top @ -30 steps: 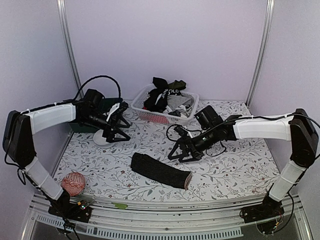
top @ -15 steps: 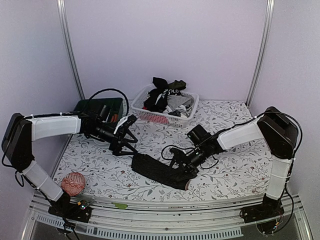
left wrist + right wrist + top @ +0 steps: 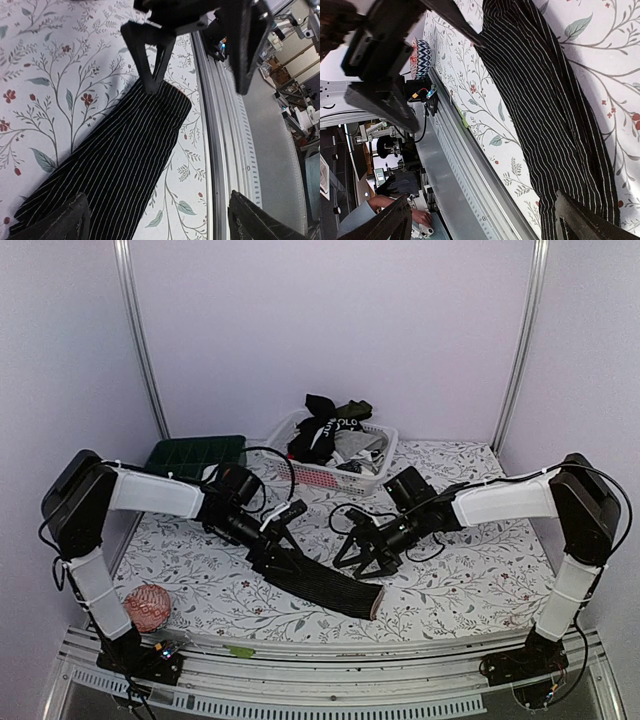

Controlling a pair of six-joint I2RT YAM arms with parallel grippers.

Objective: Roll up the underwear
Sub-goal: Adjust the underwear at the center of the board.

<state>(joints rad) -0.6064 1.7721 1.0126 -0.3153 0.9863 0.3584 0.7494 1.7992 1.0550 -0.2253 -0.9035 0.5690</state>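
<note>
Left claw [image 3: 285,553] and right claw [image 3: 358,561] are both spread as wide as they go, and neither has hold of anything. Between them a black pinstriped underwear [image 3: 322,583] lies flat as a long band on the flowered counter [image 3: 470,580], about mid-width. Its long axis runs left to right, and the right end slants toward the near edge. The left claw hangs over the band's left end, with one of its fingers [image 3: 70,220] above the cloth in the wrist view; contact cannot be made out. The right claw sits just to the far side of the band's right half, apart from it. The left arm looks nearer, so a roll would likely start at the left end and travel rightward along the band. Assorted clothes are heaped in the white basket [image 3: 300,475] at the far side.
</note>
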